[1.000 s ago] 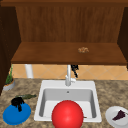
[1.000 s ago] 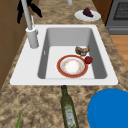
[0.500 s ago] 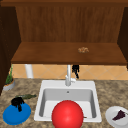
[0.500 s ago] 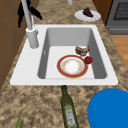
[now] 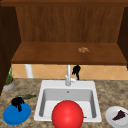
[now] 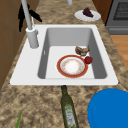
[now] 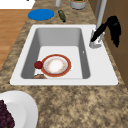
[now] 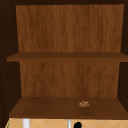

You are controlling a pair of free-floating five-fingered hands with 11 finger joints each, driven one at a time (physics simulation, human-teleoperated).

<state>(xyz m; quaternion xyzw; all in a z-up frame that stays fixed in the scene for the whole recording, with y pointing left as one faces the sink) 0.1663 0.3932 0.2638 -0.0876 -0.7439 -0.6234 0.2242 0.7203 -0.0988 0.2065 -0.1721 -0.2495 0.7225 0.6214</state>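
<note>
My left hand [image 5: 17, 102] hovers over a blue plate [image 5: 17, 114] on the counter left of the sink, fingers relaxed and drooping, holding nothing. My right hand [image 5: 76, 71] hangs behind the faucet [image 5: 68, 76], just under the wooden shelf, fingers loose and pointing down. From the right side this hand [image 7: 113, 27] is level with the faucet [image 7: 97, 37], one dark digit reaching toward its base. A red bowl [image 5: 67, 115] with a white inside [image 6: 72, 66] rests in the sink basin [image 6: 67, 37]. A small red fruit [image 6: 88, 60] and a brown bun [image 6: 82, 50] lie beside it.
An olive-green bottle [image 6: 68, 110] lies on the counter left of the sink. A white plate with a bunch of dark grapes sits at the right. A potted plant [image 5: 8, 82] stands at the far left. A small brown cookie [image 8: 84, 103] lies on the lowest cabinet shelf.
</note>
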